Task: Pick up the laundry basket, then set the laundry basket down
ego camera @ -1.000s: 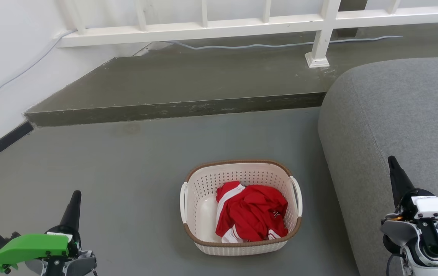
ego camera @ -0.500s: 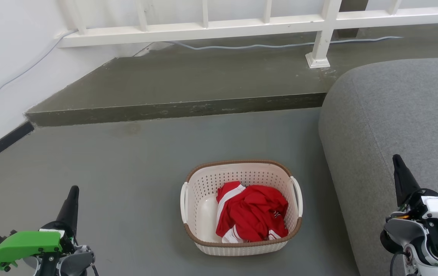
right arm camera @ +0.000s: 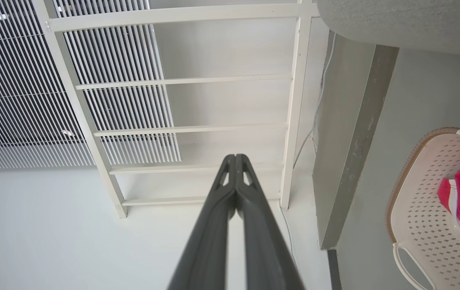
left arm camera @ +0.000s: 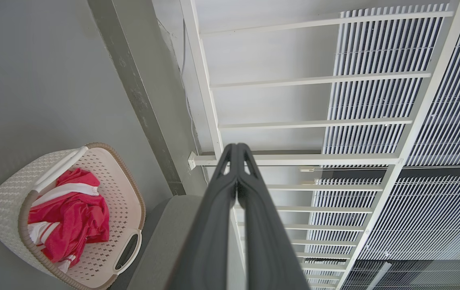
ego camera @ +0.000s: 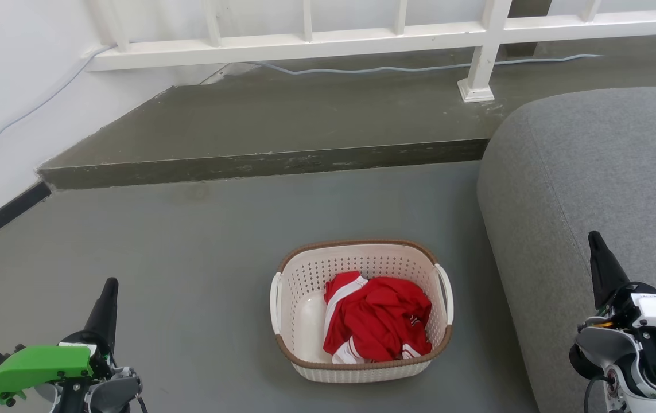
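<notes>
The laundry basket point(ego camera: 310, 275), cream-white and perforated with a brown rim and two white side handles, stands on the grey floor in the lower middle of the head view, holding a red and white garment point(ego camera: 376, 318). It also appears at the lower left of the left wrist view, basket point(left arm camera: 8, 189), and at the right edge of the right wrist view, basket point(right arm camera: 419, 205). My left gripper point(ego camera: 111, 285) is shut and empty, well to the basket's left. My right gripper point(ego camera: 593, 238) is shut and empty, to the basket's right, in front of the sofa.
A grey sofa point(ego camera: 592, 160) fills the right side, close to the basket's right handle. A raised concrete step point(ego camera: 259, 163) runs across behind the basket, with a white railing point(ego camera: 362, 37) and a cable beyond it. A white wall stands at the left.
Over the last second my left gripper rose a little and my right gripper shifted slightly right. Since half a second ago nothing has visibly moved. The basket stays put.
</notes>
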You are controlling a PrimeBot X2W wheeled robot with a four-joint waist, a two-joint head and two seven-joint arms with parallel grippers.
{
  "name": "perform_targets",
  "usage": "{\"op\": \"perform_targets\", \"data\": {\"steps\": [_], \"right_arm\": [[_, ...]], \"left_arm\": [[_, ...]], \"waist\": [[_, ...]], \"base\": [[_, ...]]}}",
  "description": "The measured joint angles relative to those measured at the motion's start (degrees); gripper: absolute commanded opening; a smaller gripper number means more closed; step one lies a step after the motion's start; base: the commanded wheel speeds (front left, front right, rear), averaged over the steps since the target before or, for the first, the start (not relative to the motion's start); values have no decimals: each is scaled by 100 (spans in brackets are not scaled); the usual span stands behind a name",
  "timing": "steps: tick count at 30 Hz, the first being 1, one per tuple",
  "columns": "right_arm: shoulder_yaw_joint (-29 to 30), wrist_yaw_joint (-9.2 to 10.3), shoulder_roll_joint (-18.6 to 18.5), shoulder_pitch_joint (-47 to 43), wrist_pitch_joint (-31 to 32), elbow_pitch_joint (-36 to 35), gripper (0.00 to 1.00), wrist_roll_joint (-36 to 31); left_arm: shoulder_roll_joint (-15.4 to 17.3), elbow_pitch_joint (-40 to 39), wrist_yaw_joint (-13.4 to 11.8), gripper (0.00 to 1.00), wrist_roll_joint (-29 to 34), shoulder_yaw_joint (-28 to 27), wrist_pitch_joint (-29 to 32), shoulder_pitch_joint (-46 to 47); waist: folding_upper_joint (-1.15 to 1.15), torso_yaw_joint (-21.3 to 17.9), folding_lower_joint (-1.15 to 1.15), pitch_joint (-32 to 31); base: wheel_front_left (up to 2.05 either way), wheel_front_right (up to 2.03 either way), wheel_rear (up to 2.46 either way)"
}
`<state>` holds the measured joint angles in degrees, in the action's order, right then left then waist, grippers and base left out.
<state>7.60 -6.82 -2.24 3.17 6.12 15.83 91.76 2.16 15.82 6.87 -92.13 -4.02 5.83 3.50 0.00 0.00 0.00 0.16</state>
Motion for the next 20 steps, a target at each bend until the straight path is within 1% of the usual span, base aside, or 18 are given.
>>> {"op": "perform_targets", "data": {"steps": [20], "right_arm": [[2,-18,0,6,0,0,0,0]], "left_arm": [[0,0,0,0,0,-4,0,0]], "waist": [[0,0,0,0]], "base": [[0,0,0]]}}
